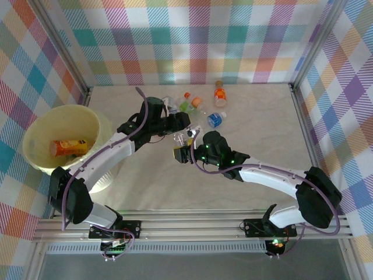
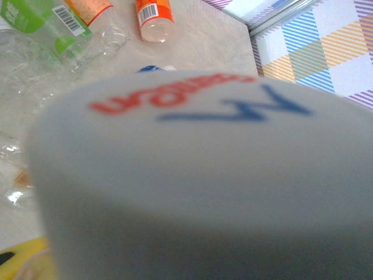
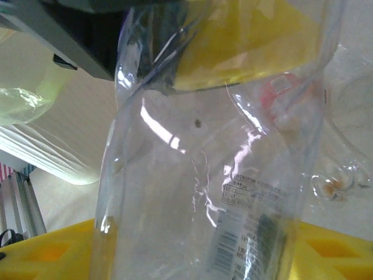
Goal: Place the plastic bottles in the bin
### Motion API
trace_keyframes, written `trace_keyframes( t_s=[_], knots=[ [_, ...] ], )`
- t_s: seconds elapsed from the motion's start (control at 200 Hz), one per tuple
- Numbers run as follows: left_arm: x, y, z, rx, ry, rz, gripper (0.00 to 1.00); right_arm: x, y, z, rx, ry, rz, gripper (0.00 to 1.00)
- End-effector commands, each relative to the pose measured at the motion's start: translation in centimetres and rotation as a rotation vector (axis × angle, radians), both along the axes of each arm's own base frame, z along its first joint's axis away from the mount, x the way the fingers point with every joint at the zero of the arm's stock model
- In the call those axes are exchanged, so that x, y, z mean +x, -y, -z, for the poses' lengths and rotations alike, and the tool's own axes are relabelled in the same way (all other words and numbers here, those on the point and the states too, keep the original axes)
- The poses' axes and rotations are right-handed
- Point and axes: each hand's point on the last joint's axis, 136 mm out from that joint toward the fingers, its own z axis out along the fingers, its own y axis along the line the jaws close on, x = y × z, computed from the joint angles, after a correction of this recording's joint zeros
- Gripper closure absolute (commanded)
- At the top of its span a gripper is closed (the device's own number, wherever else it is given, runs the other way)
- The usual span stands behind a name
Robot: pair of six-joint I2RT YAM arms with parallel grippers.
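Note:
A clear crushed plastic bottle (image 1: 183, 139) (image 3: 204, 192) hangs above the table's middle between both grippers. My left gripper (image 1: 185, 129) comes from the left and is closing on its upper end; its dark body (image 3: 87, 35) and a yellow pad show at the top of the right wrist view. My right gripper (image 1: 183, 149) (image 3: 204, 256) flanks the lower part, its yellow fingers (image 3: 46, 251) close against the bottle's sides. A blurred pale surface (image 2: 198, 175) with red and blue lettering lies right against the left wrist lens. The cream bin (image 1: 35, 157) stands far left, an orange bottle (image 1: 70, 147) inside it.
Several loose bottles lie near the back of the table: an orange one (image 1: 220, 93) (image 2: 154, 17), a blue-labelled one (image 1: 215, 119), a green-labelled one (image 1: 186, 106) (image 2: 41, 17). Checked walls close off the back and both sides. The left arm passes beside the bin's right rim.

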Motion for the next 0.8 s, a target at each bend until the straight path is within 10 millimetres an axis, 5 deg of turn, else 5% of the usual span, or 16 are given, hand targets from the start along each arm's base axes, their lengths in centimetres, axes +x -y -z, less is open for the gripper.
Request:
trace_keyframes(
  t_s=[0.0, 0.415, 0.575, 0.795],
  knots=[
    [0.2, -0.1, -0.5, -0.006, 0.032, -0.018, 0.43, -0.1, -1.0, -2.5, 0.050, 0.057, -0.045, 0.31],
    [-0.4, -4.3, -2.1, 0.108, 0.097, -0.151, 0.47, 0.2, 0.3, -3.2, 0.029, 0.113, 0.003, 0.10],
    [-0.9, -6.8, -4.0, 0.175, 0.141, -0.216, 0.46, 0.6, 1.0, -3.7, -0.001, 0.153, 0.028, 0.00],
    [-2.1, -11.8, -7.7, 0.299, 0.223, -0.355, 0.47, 1.5, 2.3, -3.6, -0.043, 0.182, 0.107, 0.00]
  ],
)
